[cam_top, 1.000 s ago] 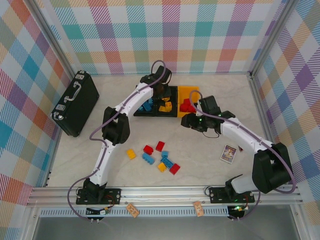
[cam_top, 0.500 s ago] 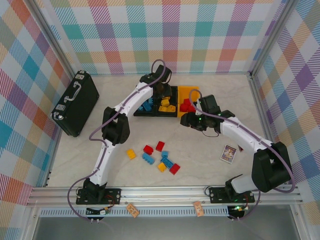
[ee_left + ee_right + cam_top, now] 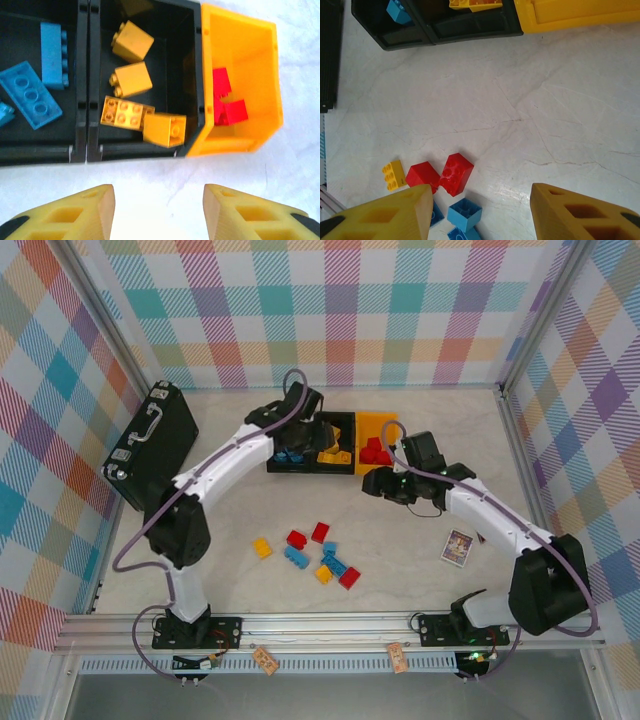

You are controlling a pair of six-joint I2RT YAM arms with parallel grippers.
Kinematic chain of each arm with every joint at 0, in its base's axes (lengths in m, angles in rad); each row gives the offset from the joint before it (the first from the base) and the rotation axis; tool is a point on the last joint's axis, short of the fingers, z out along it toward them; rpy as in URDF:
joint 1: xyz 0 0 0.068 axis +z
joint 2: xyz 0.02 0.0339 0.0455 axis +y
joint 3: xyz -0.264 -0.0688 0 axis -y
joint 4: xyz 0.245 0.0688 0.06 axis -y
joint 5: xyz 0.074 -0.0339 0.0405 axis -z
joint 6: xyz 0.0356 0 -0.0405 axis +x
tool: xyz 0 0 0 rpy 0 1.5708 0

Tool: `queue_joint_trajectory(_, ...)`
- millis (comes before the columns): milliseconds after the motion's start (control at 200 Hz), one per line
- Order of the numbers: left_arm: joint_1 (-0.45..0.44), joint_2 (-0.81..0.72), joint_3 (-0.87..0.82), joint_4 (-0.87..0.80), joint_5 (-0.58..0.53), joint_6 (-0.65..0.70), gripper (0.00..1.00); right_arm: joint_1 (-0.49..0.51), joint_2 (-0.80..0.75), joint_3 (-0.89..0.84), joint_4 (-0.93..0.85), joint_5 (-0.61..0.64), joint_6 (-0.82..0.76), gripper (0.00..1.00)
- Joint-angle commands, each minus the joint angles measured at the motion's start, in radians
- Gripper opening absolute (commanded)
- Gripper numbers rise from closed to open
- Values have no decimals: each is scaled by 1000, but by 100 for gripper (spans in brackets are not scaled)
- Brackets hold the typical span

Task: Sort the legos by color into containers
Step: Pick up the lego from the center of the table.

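The containers stand in a row at the back: a black bin (image 3: 40, 125) with blue legos (image 3: 30, 95), a black bin (image 3: 192, 60) with yellow legos (image 3: 131, 79), and a yellow-orange bin (image 3: 250, 50) with red legos (image 3: 227, 102). My left gripper (image 3: 159, 207) hangs open and holds nothing, over the black bins (image 3: 300, 435). My right gripper (image 3: 481, 210) is open with nothing in it, high above bare table, behind and to the right of the loose legos (image 3: 320, 555): red bricks (image 3: 456, 173), a yellow one (image 3: 393, 174), blue ones (image 3: 465, 213).
A black briefcase (image 3: 152, 445) lies at the left wall. A small printed card (image 3: 457, 547) lies on the table under the right arm. Metal frame rails and plaid walls close in the table on all sides.
The left arm has raised its gripper, still over the black bins, with jaws wider. The right arm has barely moved.
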Motion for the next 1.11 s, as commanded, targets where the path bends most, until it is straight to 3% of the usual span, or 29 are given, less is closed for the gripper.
queue_joint_trajectory(0,-8,-68,-125,35,59,1,50,4,-31,-22,-37,-18,-17,55)
queue_joint_trajectory(450,-125,-144,-432,52,139,28,51,5,-89,-100,-86,-35,-41,56)
queue_joint_trajectory(1100,-243,22,-401,-46,27,40,56,13,-111,-195,-47,-65,-11,56)
